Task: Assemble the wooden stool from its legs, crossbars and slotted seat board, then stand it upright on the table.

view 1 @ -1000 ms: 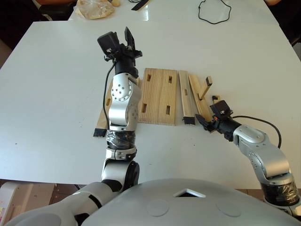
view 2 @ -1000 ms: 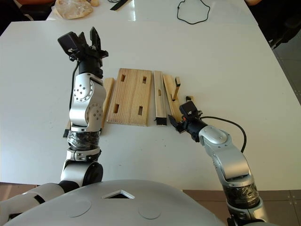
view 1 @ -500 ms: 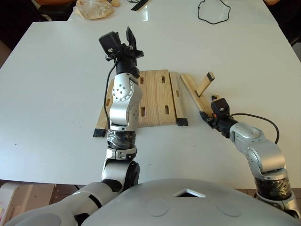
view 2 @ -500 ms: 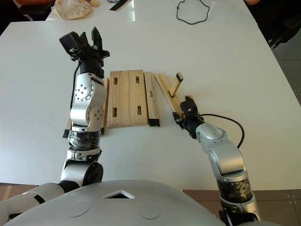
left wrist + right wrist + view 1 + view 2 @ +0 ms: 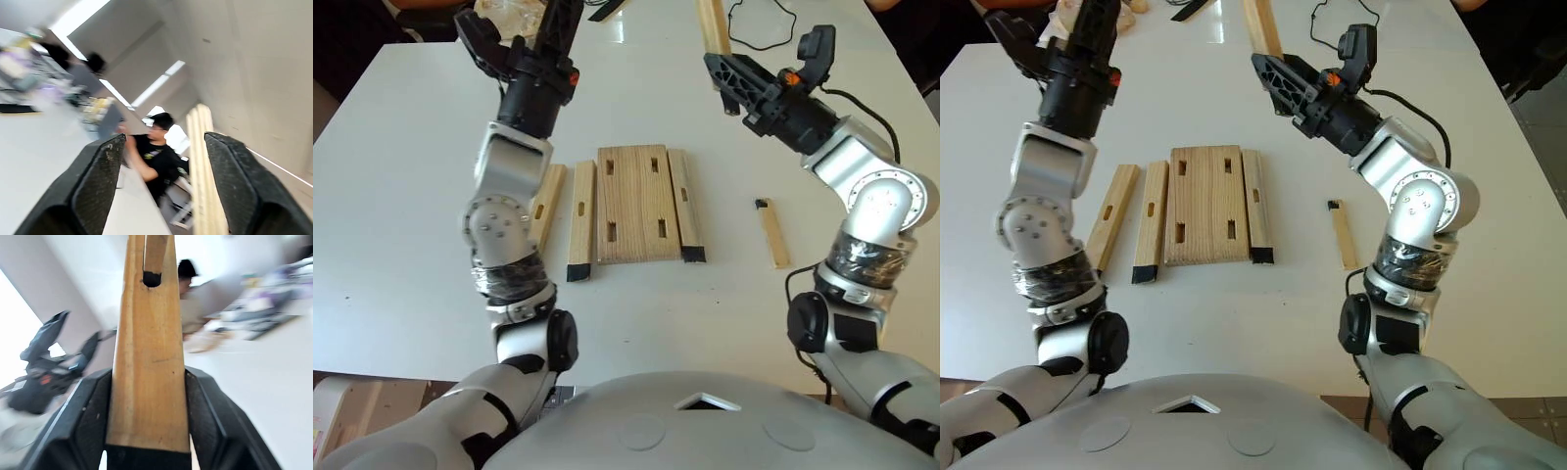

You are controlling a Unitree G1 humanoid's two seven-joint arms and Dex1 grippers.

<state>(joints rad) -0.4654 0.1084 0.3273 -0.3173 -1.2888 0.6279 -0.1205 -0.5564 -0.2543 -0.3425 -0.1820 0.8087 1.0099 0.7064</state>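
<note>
**Steady the raised leg before you join anything**

The white table [image 5: 1489,196] carries most of the kit. The slotted seat board [image 5: 1206,201] lies flat in the middle, with 1 leg [image 5: 1255,206] against its right edge. On its left lie a near leg [image 5: 1149,220] just beside it and an outer leg [image 5: 1111,211] beyond that.

The raised leg [image 5: 146,333] is up over the far side of the table. Your right gripper [image 5: 146,382] clamps it at its dark-capped end, and another strip seems to sit in its slot.

1 short crossbar [image 5: 1342,235] lies alone, well apart to the right of the board.

Your left gripper [image 5: 165,147] is also held high, its fingers [image 5: 98,181] spread wide. A pale strip shows between them, close to 1 finger, and I cannot tell whether it touches.

My read is that you are about to brace or pass the raised leg between both arms.
- Bring the left gripper in square to the leg's flat faces.
- Close only once both pads flank it.
- Grip clear of the slot.
- Hold the right clamp firm so the long end doesn't swing.
</note>
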